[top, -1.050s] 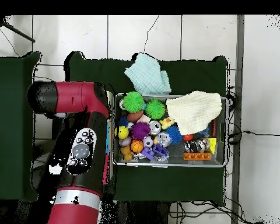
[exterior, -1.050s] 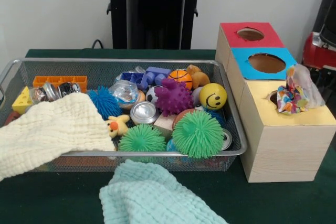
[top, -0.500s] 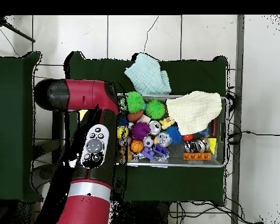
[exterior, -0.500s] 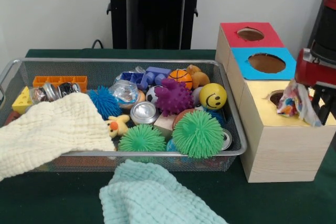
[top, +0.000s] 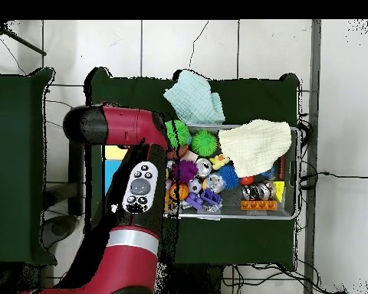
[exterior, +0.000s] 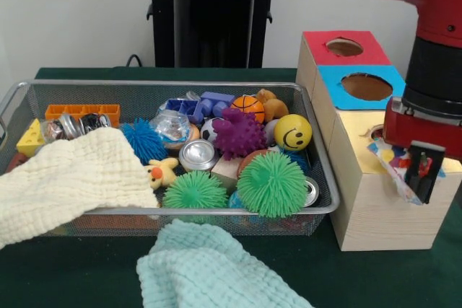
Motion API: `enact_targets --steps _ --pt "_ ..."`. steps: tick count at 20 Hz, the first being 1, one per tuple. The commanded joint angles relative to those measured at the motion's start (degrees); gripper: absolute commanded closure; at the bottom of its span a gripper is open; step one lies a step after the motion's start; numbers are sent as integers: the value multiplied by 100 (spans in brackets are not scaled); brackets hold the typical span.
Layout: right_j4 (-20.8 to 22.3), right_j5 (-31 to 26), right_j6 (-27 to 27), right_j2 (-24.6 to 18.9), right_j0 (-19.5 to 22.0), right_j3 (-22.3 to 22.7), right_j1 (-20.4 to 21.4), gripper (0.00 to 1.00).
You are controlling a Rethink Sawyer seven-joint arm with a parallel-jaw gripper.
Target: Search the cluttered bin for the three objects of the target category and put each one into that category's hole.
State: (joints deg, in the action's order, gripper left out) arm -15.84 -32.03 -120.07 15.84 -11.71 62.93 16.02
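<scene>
My gripper (exterior: 415, 174) hangs at the front edge of the yellow box (exterior: 382, 210), shut on a crinkly multicoloured bag (exterior: 391, 166) that dangles over the box's front face. The yellow box's hole (exterior: 375, 133) shows just behind it. Further back are the blue hole (exterior: 367, 86) and the red hole (exterior: 344, 47). The wire bin (exterior: 216, 210) to the left holds a yellow smiley ball (exterior: 292, 132), a purple spiky toy (exterior: 238, 133), green spiky balls (exterior: 272, 184), cans and blocks. In the overhead view the arm (top: 137, 191) covers the boxes and hides the gripper.
A cream cloth (exterior: 65, 178) drapes over the bin's left front corner. A teal cloth (exterior: 209, 268) lies on the green table in front of the bin. In the overhead view the bin (top: 290, 207) lies to the arm's right.
The arm has swung in over the yellow box and come lower. The coloured bag has moved with the gripper, from above the yellow hole down to the box's front edge.
</scene>
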Motion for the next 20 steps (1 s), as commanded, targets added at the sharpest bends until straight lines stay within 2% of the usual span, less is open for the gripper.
enact_targets --steps 1,8,14,20 --pt "155 -321 -524 -557 155 654 -484 100" --pt "35 -995 -761 -404 20 753 -189 100" --pt "15 -1184 -778 -379 21 667 -143 100" --pt "71 -1225 -704 -299 -16 735 150 100"
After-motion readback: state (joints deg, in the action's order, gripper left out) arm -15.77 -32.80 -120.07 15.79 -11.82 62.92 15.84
